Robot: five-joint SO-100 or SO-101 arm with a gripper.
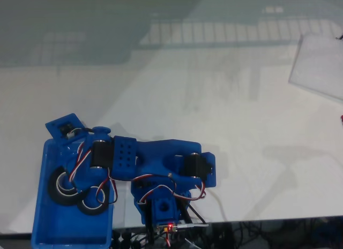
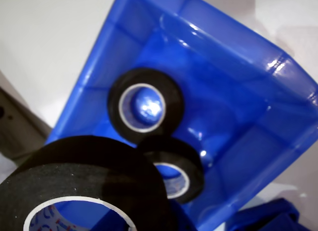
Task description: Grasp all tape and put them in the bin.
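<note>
Nearing its end, the task is looking almost complete: two black tape rolls are already lying on the floor of the blue bin [image 2: 238, 116], one flat near the middle [image 2: 145, 104] and a second [image 2: 174, 171] leaning against it and partly overlapping its lower edge. In the fixed view one of the pair is showing in the bin [image 1: 40, 206], beside a roll hanging above the bin that is mostly hiding the other, while the table [image 1: 214, 99] around is showing no further rolls.

A third roll [image 2: 74, 186] is filling the lower left of the wrist view, very close to the lens and hanging above the bin's interior, so it is apparently being carried by the end effector. The fingers themselves are hidden behind that roll, and I cannot tell for certain how wide they are standing or whether they are clamping it. In the fixed view the arm [image 1: 123, 158] is reaching over the bin's upper end. Judging from this, only the release of the last roll is remaining.
</note>
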